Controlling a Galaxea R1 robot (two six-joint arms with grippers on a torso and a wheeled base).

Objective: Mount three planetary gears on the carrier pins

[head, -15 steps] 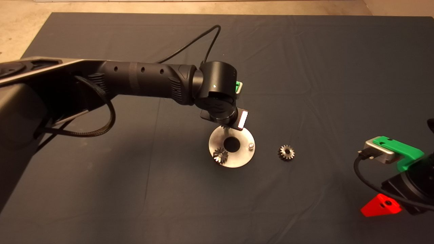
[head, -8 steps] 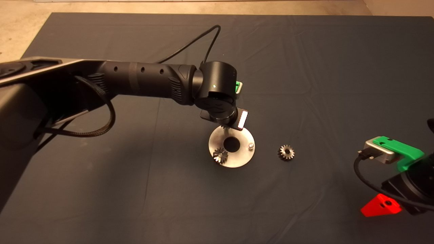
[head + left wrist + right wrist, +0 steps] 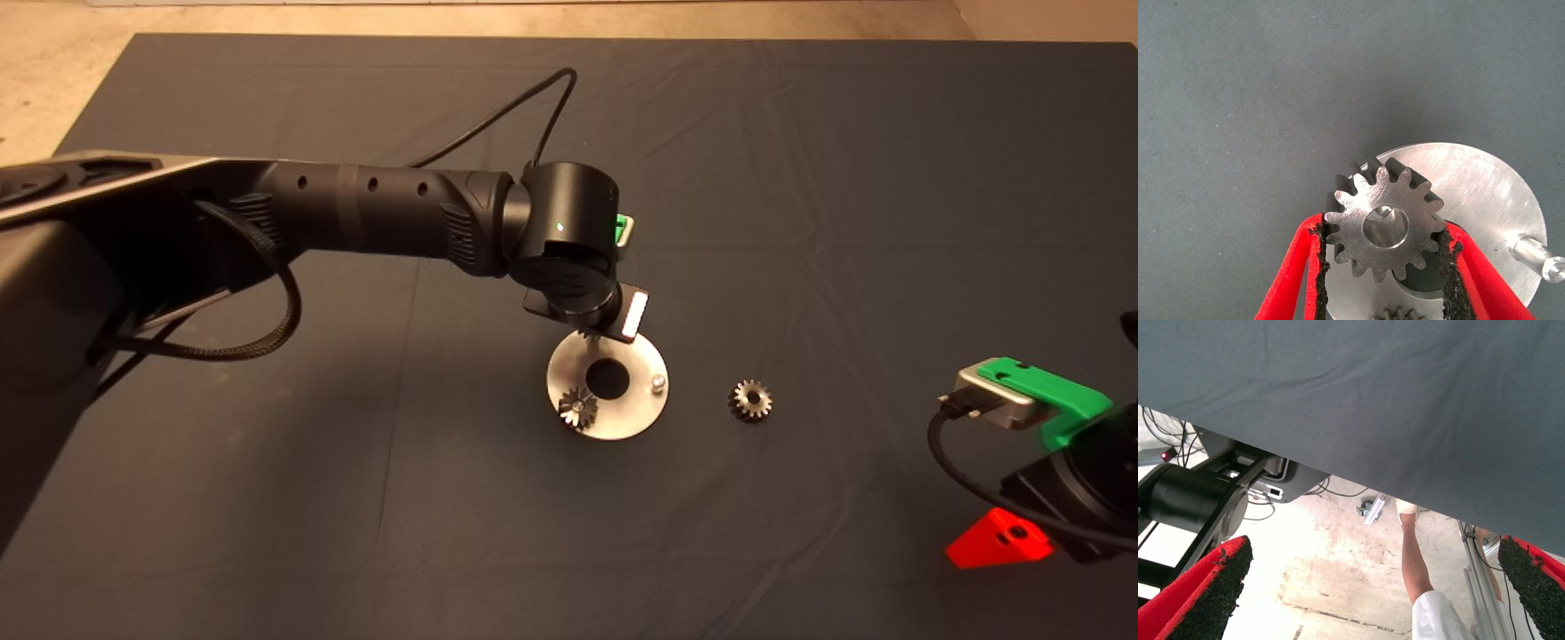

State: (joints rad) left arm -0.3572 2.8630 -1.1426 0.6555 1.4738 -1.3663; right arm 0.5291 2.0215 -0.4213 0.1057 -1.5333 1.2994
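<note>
My left gripper (image 3: 1383, 235) is shut on a planetary gear (image 3: 1351, 223), its black pads (image 3: 1318, 267) pressing on opposite teeth. The gear hangs flat over the far edge of the shiny carrier disc (image 3: 1478, 193). In the head view the left wrist (image 3: 573, 258) hides this gear and the far part of the disc (image 3: 622, 422). A second gear (image 3: 578, 407) sits on a carrier pin at the disc's near left. One bare pin (image 3: 658, 382) stands at its right. A third gear (image 3: 751, 400) lies on the mat right of the disc. My right gripper (image 3: 1371, 587) is parked open at the lower right.
The dark mat (image 3: 800, 178) is bare around the disc apart from the loose gear. The right arm's red finger (image 3: 1000, 540) hangs by the mat's near right edge. Its wrist view shows the floor, a machine base (image 3: 1198, 500) and a person's leg (image 3: 1415, 567).
The left arm has held still over the disc. The gears, the disc and the right arm have not moved.
</note>
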